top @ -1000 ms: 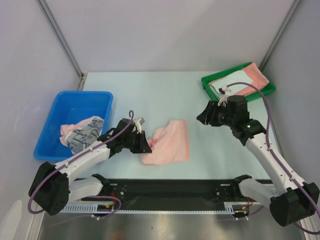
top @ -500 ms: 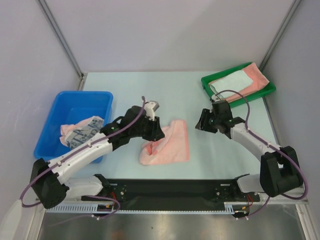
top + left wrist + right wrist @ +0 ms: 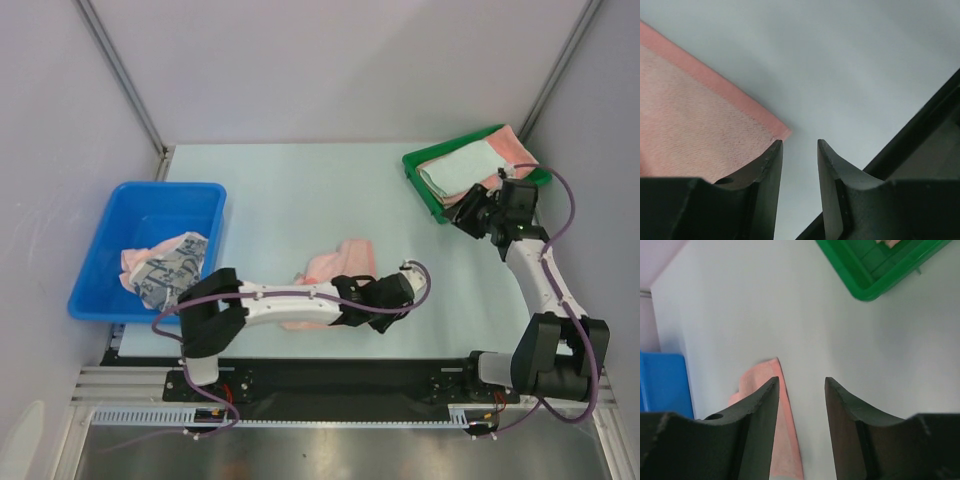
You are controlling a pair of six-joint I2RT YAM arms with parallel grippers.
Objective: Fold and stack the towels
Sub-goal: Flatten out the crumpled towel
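Note:
A salmon-pink towel [image 3: 338,266] lies at the middle of the table, its near part hidden under my left arm. My left gripper [image 3: 386,300] is low over the table at the towel's near right corner. It is open with only bare table between its fingers, and the towel's corner [image 3: 710,125] lies just past the left finger. My right gripper [image 3: 466,218] hovers open and holds nothing, beside the green tray's near corner, and faces the same towel [image 3: 786,440]. A mint towel [image 3: 460,166] and a pink towel [image 3: 512,148] lie in the tray.
The green tray [image 3: 423,172] stands at the back right. A blue bin [image 3: 150,208] at the left holds a pink towel and a dark blue patterned towel [image 3: 168,266]. The table's black front edge [image 3: 920,135] runs close to my left gripper.
My left arm swept right across the pink towel to its near right corner, and its gripper opened. My right arm drew back to the right, toward the green tray.

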